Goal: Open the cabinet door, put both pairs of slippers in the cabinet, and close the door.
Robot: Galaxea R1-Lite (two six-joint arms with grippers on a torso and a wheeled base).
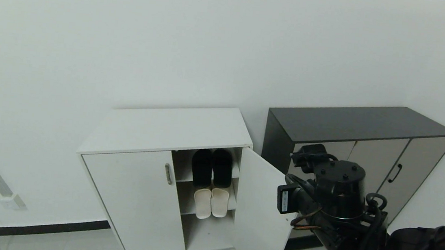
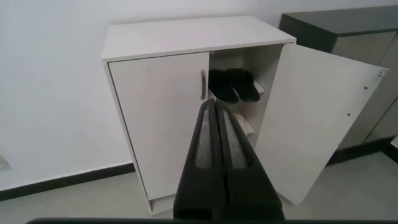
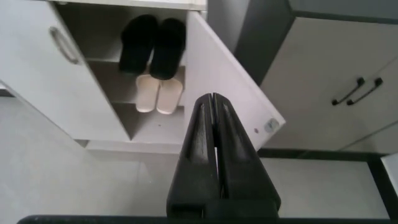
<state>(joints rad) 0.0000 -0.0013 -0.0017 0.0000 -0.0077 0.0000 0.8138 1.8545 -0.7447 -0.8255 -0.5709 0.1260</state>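
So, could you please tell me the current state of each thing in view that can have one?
right cabinet door: open, swung outward.
left cabinet door: closed.
black slippers: inside the cabinet, on the upper shelf.
white slippers: inside the cabinet, on the shelf below.
dark cabinet: doors closed.
left gripper: shut, empty.
right gripper: shut, empty.

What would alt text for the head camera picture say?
A white wooden two-door cabinet stands against a white wall, its right door swung open, showing black slippers on the shelf above white slippers. A dark grey cabinet stands to its right.
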